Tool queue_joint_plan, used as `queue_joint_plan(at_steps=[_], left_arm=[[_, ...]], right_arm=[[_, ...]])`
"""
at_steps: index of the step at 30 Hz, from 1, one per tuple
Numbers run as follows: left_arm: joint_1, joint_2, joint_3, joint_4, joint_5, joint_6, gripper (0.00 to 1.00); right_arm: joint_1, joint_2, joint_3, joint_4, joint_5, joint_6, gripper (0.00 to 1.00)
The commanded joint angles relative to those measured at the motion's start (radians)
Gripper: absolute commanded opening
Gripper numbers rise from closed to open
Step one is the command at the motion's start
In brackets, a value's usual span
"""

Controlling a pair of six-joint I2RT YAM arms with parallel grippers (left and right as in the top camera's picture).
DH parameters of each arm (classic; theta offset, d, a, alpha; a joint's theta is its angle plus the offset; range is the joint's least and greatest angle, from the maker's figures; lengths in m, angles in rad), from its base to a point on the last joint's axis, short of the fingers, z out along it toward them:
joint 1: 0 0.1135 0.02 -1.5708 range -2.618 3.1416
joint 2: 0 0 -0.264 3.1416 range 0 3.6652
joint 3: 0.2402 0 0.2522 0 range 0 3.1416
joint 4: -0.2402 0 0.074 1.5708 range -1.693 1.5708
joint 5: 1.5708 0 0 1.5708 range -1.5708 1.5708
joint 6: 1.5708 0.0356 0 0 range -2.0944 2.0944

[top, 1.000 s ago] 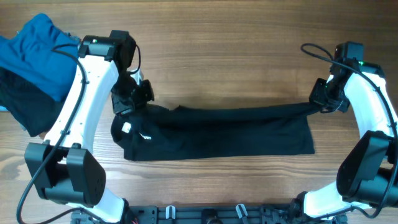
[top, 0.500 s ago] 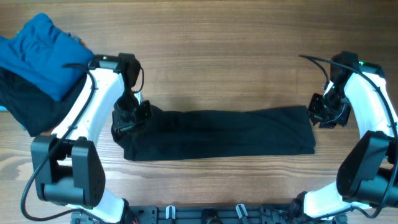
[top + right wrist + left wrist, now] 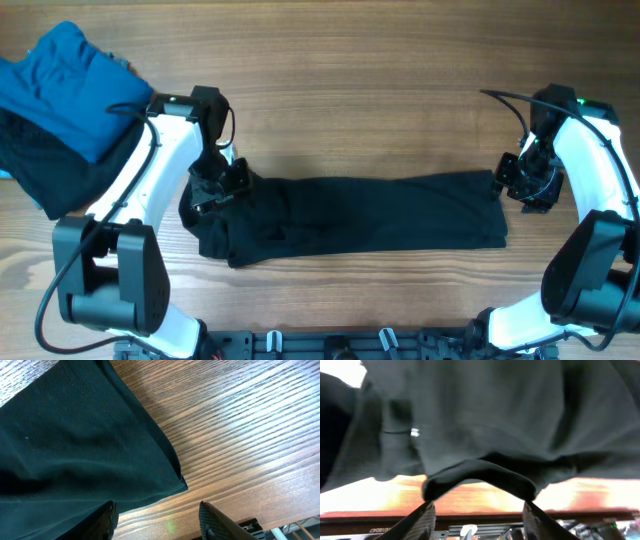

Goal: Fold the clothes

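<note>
Since both pairs of jaws stand open, the clothes (image 3: 370,213) lie loose in a band along the table (image 3: 360,90), left gripper (image 3: 219,184) and right gripper (image 3: 522,186) at its ends, probably for the next fold.

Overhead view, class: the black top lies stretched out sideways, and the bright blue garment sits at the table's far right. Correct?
One slip: the black top does lie stretched out sideways, but the bright blue garment sits at the far left of the table, as the overhead view shows.
</note>
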Motion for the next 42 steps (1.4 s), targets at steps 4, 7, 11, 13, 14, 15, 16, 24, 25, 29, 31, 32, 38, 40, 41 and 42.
queue_joint_plan(at_steps=[4,7,11,13,14,15,16,24,25,29,31,32,38,40,41,42], left_arm=[[-0.179,-0.01,-0.076,0.057,0.068,0.011,0.64],[-0.24,-0.01,-0.138,0.117,0.068,-0.047,0.64],[-0.266,-0.007,-0.188,0.23,0.068,-0.072,0.54],[-0.266,-0.007,-0.19,0.27,0.068,-0.072,0.41],[-0.267,-0.007,-0.19,0.285,0.068,-0.074,0.32],[-0.268,-0.006,-0.19,0.298,0.068,-0.076,0.31],[-0.268,-0.006,-0.19,0.312,0.068,-0.076,0.31],[-0.269,-0.008,-0.128,0.35,0.121,-0.074,0.04],[-0.269,-0.008,-0.096,0.35,0.121,-0.074,0.04],[-0.289,-0.008,-0.016,0.417,0.121,-0.071,0.04],[-0.303,0.003,-0.017,0.441,0.118,-0.068,0.09],[-0.302,0.005,-0.017,0.439,0.113,-0.068,0.31],[-0.257,-0.009,-0.016,0.191,-0.056,-0.068,0.47],[-0.211,-0.04,-0.016,0.133,-0.101,-0.068,0.48],[-0.192,-0.058,-0.016,0.125,-0.117,-0.068,0.48],[-0.172,-0.075,-0.016,0.125,-0.129,-0.068,0.48]], right_arm=[[-0.005,-0.024,0.005,0.006,-0.009,-0.016,0.57],[-0.005,-0.024,0.005,0.007,-0.009,-0.017,0.57],[-0.005,-0.024,0.005,0.01,-0.009,-0.017,0.57],[-0.005,-0.024,0.005,0.01,-0.008,-0.019,0.57],[-0.005,-0.024,0.005,0.01,-0.008,-0.019,0.57],[-0.005,-0.024,0.005,0.01,-0.008,-0.019,0.57],[-0.005,-0.024,0.005,0.01,-0.008,-0.019,0.57],[-0.005,-0.024,0.005,0.011,-0.009,-0.019,0.57],[-0.005,-0.024,0.005,0.011,-0.008,-0.019,0.57],[-0.005,-0.024,0.005,0.017,-0.009,-0.019,0.57],[-0.005,-0.024,0.005,0.017,-0.009,-0.019,0.57],[-0.005,-0.024,0.005,0.017,-0.008,-0.019,0.57],[-0.005,-0.024,0.005,0.019,-0.008,-0.028,0.58],[-0.005,-0.024,0.005,0.025,-0.008,-0.028,0.58],[-0.005,-0.024,0.005,0.026,-0.008,-0.028,0.58],[-0.005,-0.024,0.005,0.025,-0.008,-0.028,0.58]])
